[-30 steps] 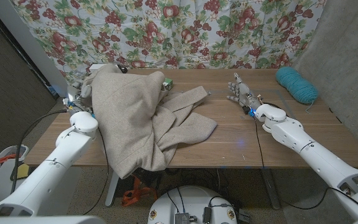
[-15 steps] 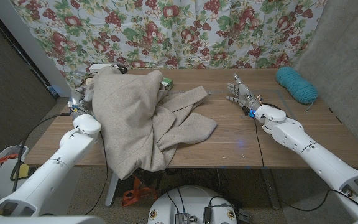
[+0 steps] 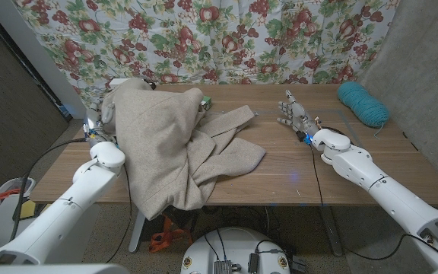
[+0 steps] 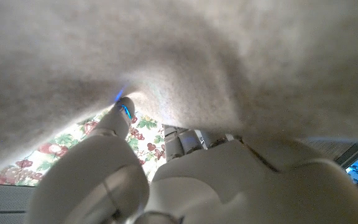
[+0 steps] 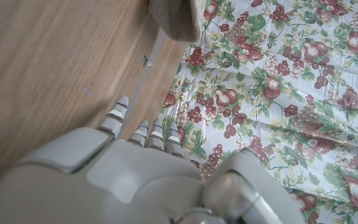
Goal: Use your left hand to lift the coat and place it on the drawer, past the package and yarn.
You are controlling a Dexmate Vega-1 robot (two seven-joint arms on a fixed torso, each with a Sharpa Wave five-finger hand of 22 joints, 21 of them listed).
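A beige coat (image 3: 173, 144) is heaped over the table's left half, its lower part hanging over the front edge and one sleeve reaching toward the middle. My left hand (image 3: 97, 120) is at the coat's raised far-left top, mostly covered by the cloth. In the left wrist view the coat (image 4: 229, 56) drapes over my left hand (image 4: 185, 180), whose fingers dig into the fabric. A small green package (image 3: 204, 102) peeks out from the coat's far edge. Teal yarn (image 3: 362, 103) lies at the far right. My right hand (image 3: 293, 113) is held above the table with fingers spread, holding nothing.
A white object (image 3: 122, 81) shows just behind the coat's top at the far left. The wooden table (image 3: 318, 164) ends at a floral curtain (image 3: 242, 38) behind. The coat's sleeve end (image 5: 173, 15) shows ahead of my right hand (image 5: 135, 162).
My left arm has shifted slightly and the coat's raised top has moved a little with it. The right hand has not moved.
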